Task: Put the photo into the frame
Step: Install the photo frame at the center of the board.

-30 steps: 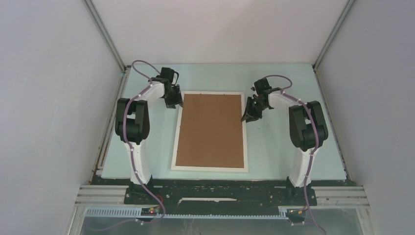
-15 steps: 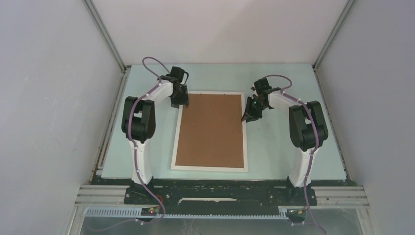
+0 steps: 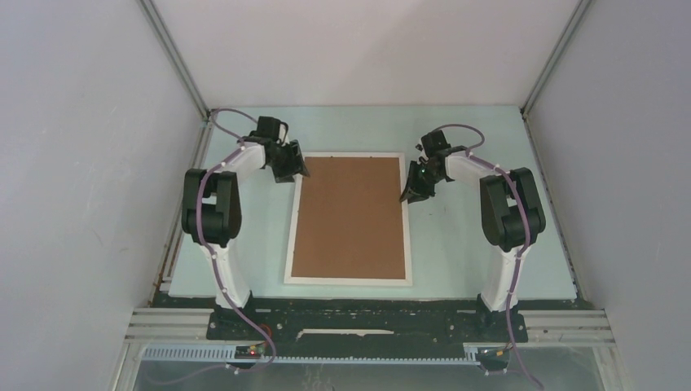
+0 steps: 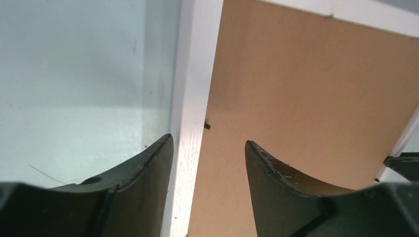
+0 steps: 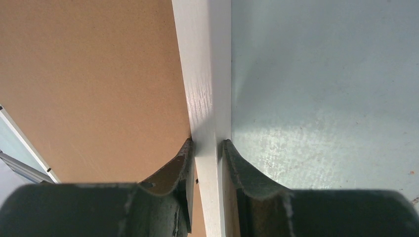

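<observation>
Left claw (image 4: 207, 139) spread wider over frame (image 4: 190, 89) rim, right claw (image 5: 207, 141) pinching opposite rim

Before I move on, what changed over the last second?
The left gripper swung right over the frame, then back left, jaws opening wider astride its left rail. The right gripper stayed clamped on the right rail; frame and backing board unmoved.

Left pincer (image 4: 208, 142) now slightly farther left, astride the frame (image 4: 190, 98) at its left rail, jaws wider apart than before.
</observation>
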You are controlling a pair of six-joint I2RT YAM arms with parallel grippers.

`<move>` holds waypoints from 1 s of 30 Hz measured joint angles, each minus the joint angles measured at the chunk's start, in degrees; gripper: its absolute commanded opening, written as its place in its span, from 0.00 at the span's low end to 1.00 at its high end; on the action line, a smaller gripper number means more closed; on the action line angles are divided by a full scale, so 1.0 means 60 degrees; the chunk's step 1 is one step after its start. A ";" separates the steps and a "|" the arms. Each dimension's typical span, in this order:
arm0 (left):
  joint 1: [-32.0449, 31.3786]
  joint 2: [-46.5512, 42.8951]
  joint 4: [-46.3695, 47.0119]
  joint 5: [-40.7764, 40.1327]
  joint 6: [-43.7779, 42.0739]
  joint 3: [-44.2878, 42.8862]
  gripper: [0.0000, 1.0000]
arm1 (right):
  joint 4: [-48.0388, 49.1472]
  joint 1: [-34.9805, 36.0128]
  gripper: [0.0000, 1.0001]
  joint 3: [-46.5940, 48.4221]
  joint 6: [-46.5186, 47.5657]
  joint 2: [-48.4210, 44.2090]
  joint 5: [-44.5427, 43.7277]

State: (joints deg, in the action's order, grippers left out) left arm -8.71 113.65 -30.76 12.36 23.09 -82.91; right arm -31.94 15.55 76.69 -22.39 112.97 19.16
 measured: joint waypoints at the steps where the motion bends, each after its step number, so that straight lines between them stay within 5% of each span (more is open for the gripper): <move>1: 0.0142 -0.0022 0.0066 0.0160 0.0076 0.0015 0.55 | 0.0018 0.0015 0.00 0.0000 0.0000 0.0000 -0.0004; 11: 0.0120 0.0098 0.0382 0.0510 0.0313 0.0015 0.37 | 0.0113 0.0058 0.00 0.0000 0.0004 0.0022 0.0044; 16: 0.0127 0.0135 0.0324 0.0433 0.0321 0.0018 0.54 | 0.0142 0.0058 0.00 0.0000 0.0004 0.0036 0.0080; 30: 0.0543 -0.0572 0.0674 0.0361 0.0408 0.0426 0.55 | 0.0219 0.0095 0.00 0.0000 0.0025 0.0051 0.0120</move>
State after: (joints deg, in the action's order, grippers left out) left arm -5.45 110.21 -26.72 14.52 25.54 -80.36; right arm -30.63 16.12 76.69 -22.24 113.27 19.88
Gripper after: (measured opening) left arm 0.531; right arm 0.291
